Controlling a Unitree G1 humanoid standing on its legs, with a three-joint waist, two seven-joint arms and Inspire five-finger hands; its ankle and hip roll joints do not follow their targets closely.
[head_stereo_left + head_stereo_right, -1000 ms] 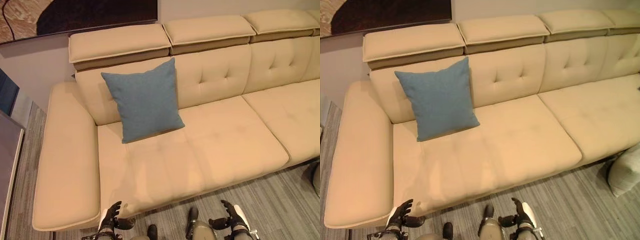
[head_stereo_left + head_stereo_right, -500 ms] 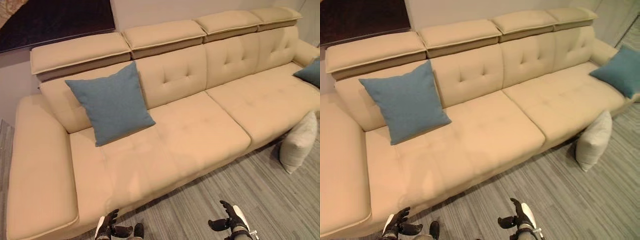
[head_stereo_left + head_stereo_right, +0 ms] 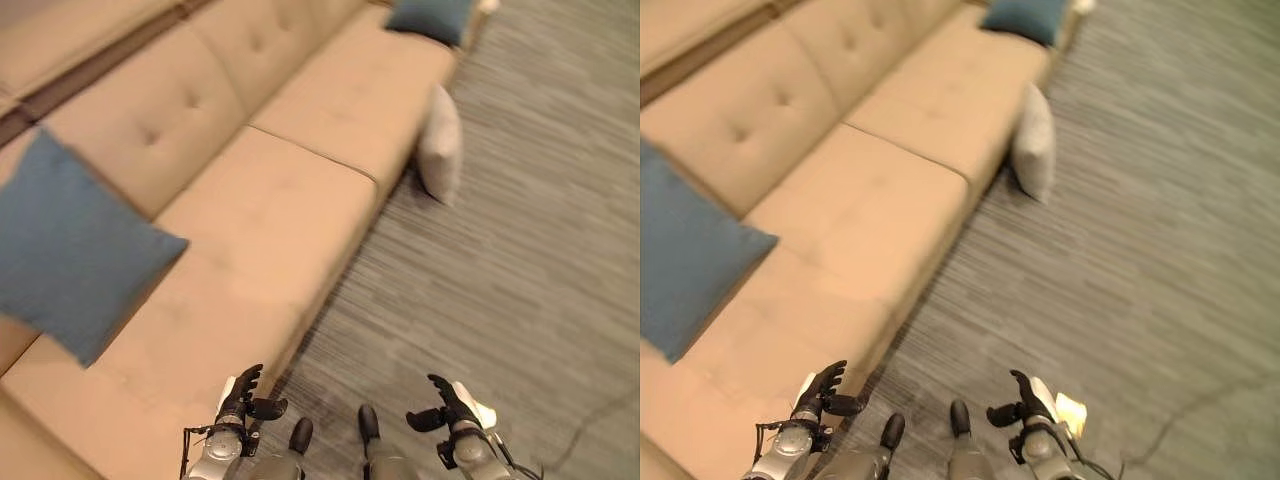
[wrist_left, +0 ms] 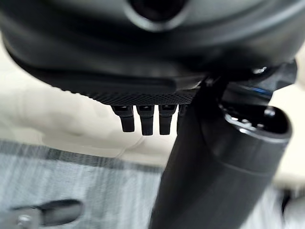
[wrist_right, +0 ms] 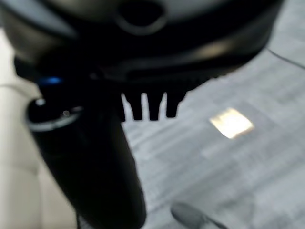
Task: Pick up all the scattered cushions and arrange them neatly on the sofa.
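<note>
Beige tufted sofa (image 3: 260, 210) runs diagonally from the near left to the far end. One blue cushion (image 3: 70, 250) leans upright against the backrest at the near-left end, its lower corner on the seat. A second blue cushion (image 3: 430, 17) lies on the seat at the far end of the sofa. A pale grey cushion (image 3: 440, 145) stands on its edge on the grey carpet floor (image 3: 520, 230), propped against the sofa's front face below the far seat — off the sofa, well apart from both hands.

Left hand (image 3: 243, 395) hangs low just beside the front edge of the near seat; fingers extended and relaxed, thumb out to the side, holding nothing. Its wrist view shows the fingers (image 4: 145, 123) straight, with sofa edge and carpet beyond.

Right hand (image 3: 447, 403) hangs over bare carpet, fingers likewise loose and spread, white back cover visible — empty. Its wrist view shows straight fingers (image 5: 153, 107) above the carpet.
</note>
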